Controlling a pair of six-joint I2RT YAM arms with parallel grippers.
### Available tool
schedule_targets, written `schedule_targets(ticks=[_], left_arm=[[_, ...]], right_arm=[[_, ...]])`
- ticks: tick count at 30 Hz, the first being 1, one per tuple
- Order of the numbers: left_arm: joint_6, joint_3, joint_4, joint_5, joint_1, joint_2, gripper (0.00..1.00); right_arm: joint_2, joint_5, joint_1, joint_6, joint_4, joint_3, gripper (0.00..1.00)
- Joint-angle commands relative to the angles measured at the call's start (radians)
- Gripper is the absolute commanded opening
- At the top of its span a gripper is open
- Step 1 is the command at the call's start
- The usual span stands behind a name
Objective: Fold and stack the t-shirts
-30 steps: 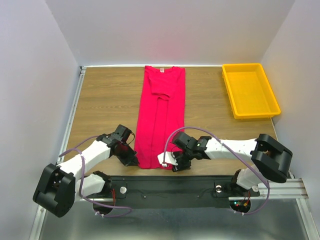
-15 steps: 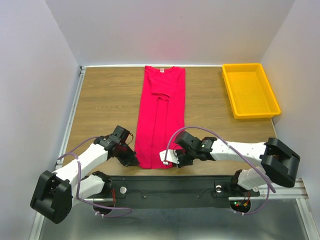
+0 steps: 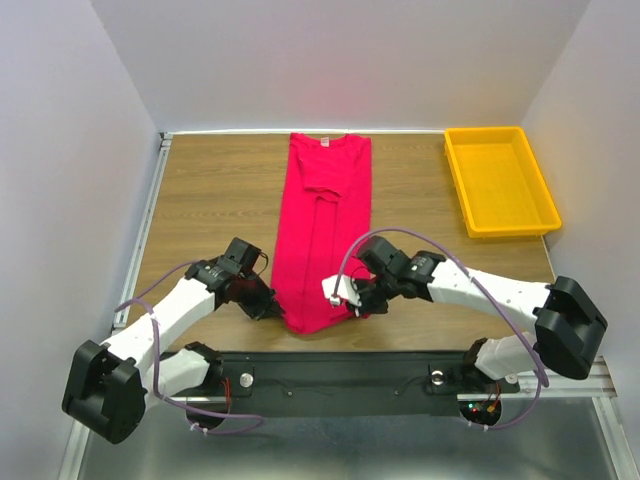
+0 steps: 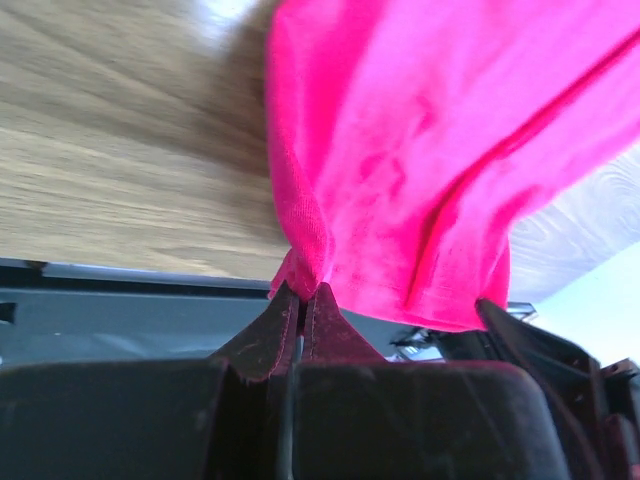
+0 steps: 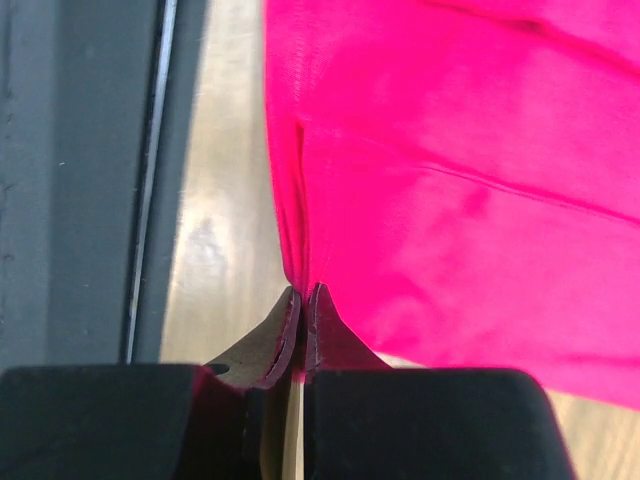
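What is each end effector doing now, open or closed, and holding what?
Left end effector: closed, holding the t-shirt by its near hem.
Right end effector: closed, holding the same hem.

Can't see the whole shirt (image 4: pixel 420 150) in either wrist view: cropped at top and right edges. Can't read the label (image 3: pixel 323 142), top centre of the overhead view: too small.

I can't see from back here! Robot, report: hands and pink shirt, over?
Left gripper shut on shirt, near corner. Right gripper shut on other near corner. Shirt folded long, narrow. Tray far right, nothing blocking.
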Motion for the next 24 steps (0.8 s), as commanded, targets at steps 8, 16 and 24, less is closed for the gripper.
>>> schedule_targets(ticks=[8,16,24], left_arm=[[0.064,0.192,0.007,0.005,0.09,0.107,0.0],[0.194,0.427,0.058,0.033,0.193,0.344,0.0],[0.282,0.657,0.078,0.071,0.199,0.575,0.0]], right_arm=[[-0.032,-0.131,-0.191,-0.027,-0.041,0.107,0.01],[0.085,-0.183,-0.335,-0.041,-0.041,0.233,0.01],[0.217,-0.229,-0.433,-0.023,-0.041,0.364,0.01]])
